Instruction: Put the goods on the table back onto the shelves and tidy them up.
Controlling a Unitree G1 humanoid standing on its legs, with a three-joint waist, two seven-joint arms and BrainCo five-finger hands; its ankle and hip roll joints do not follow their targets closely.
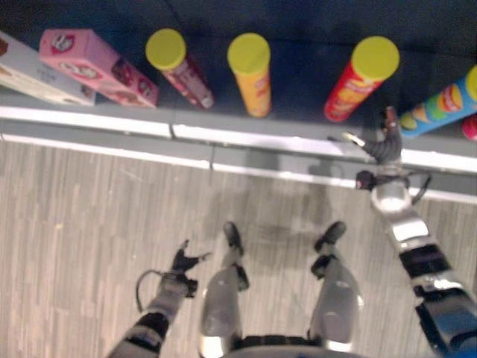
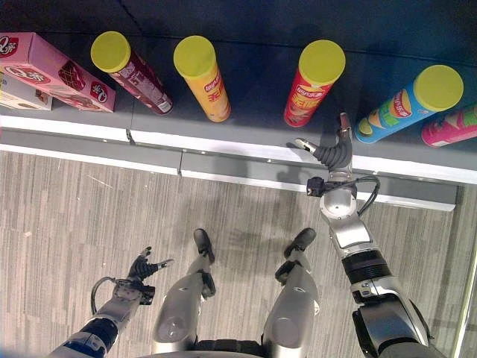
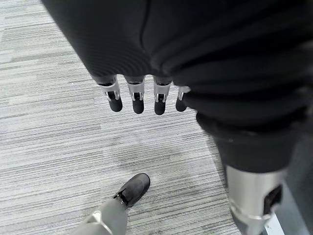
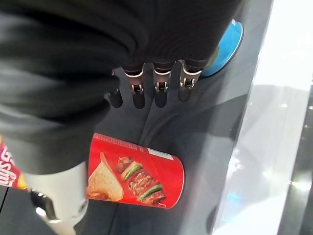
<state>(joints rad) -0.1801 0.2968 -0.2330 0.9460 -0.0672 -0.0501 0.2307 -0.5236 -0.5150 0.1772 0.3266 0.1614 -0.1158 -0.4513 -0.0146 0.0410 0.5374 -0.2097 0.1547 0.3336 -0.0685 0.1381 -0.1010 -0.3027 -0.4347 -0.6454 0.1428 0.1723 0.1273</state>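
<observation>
Right hand (image 2: 333, 153) open at shelf (image 2: 223, 142) edge.

Head stereo eyes look steeply down, sharing the shelf (image 2: 246, 145); wrist cameras look closely along each hand.

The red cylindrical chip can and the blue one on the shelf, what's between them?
The right hand, fingers straight, at the shelf's front edge; past it, bare dark shelf separates the red can and blue can, in the right eye view.

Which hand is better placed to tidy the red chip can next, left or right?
Probably the right hand: it is raised at the shelf edge, open, beside the red chip can. The left hand hangs low over the floor.
</observation>
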